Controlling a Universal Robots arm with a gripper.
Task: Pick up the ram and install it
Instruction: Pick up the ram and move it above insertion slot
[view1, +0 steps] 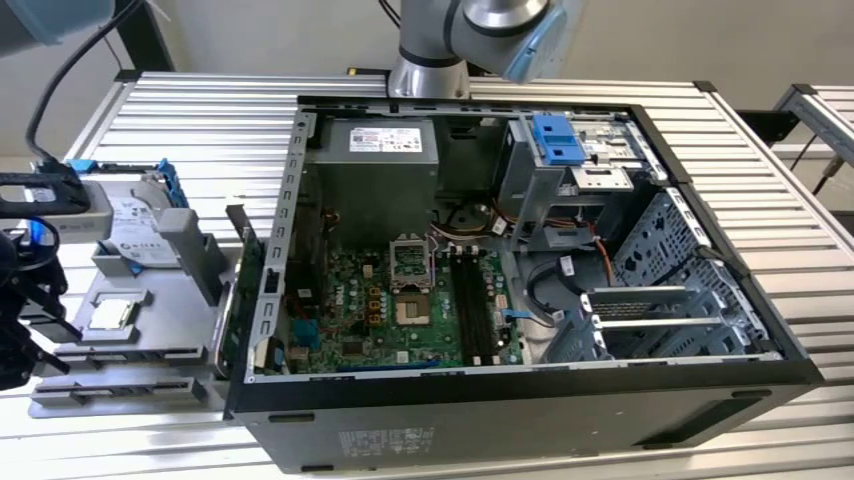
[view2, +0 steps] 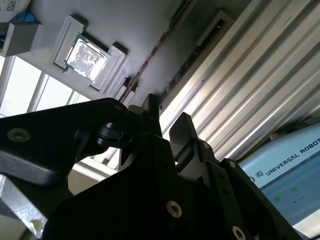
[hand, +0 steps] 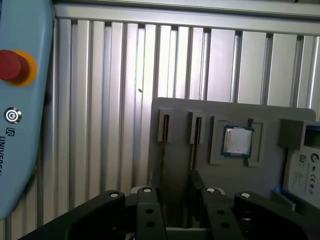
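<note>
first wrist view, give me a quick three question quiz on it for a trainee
1. True or false: the claw is shut on a part.
2. What sits in the square pocket of the grey tray? A) a processor chip B) a fan C) a screw
3. Fill in: beside that pocket the tray has ___ narrow slots.

Key: 1 false, the claw is open with the tray showing between its fingers; 2 A; 3 two.

The blue pendant (view2: 285, 172) carries dark lettering and a round power sign. Printed labels sit on the power supply (view1: 391, 140) inside the case (view1: 534, 425) and on the drive (view1: 134, 232) beside the case, seemingly too small to read.
</note>
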